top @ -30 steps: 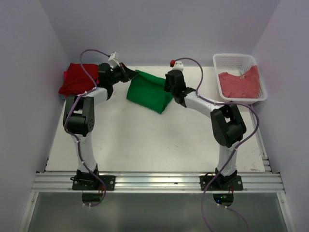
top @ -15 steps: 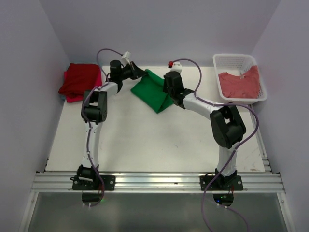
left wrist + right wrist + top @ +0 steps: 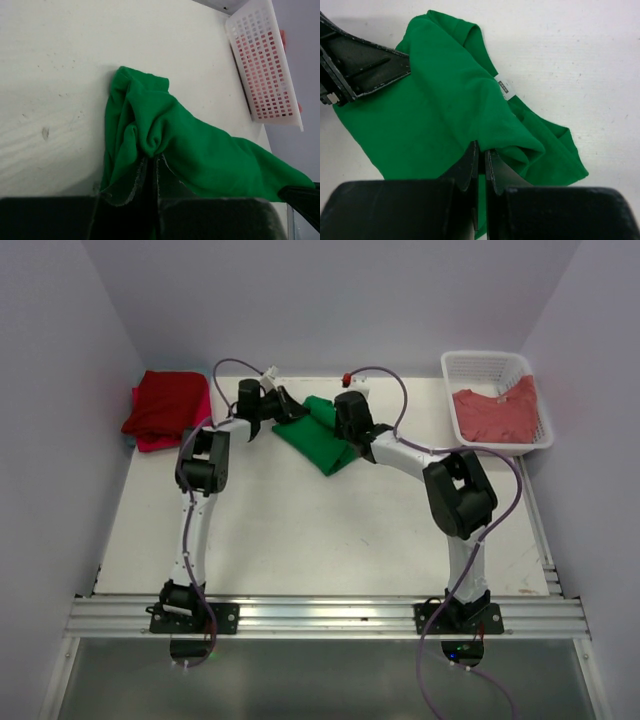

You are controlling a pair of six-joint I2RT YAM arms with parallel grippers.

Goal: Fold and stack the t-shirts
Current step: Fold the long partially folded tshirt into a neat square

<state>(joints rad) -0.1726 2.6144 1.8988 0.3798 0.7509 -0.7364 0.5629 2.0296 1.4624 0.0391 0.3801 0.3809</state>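
Note:
The bright green t-shirt point(image 3: 318, 440) lies bunched and partly folded at the back middle of the table, held between both grippers. My left gripper point(image 3: 288, 407) is shut on its left edge; in the left wrist view the green cloth point(image 3: 200, 145) puckers into my left gripper point(image 3: 152, 162). My right gripper point(image 3: 345, 430) is shut on a fold at its right side; in the right wrist view the cloth point(image 3: 445, 110) runs into my right gripper point(image 3: 482, 150). A red t-shirt point(image 3: 165, 405) lies folded on a pink one at the back left. A salmon-red t-shirt point(image 3: 497, 412) lies in the basket.
The white lattice basket point(image 3: 478, 362) stands at the back right and shows in the left wrist view point(image 3: 262, 65). The left gripper's black body point(image 3: 365, 67) shows in the right wrist view. Walls close in on the left, back and right.
The left gripper has swung right, away from the red stack, toward the right gripper. The green t-shirt between them has come down lower over the table.

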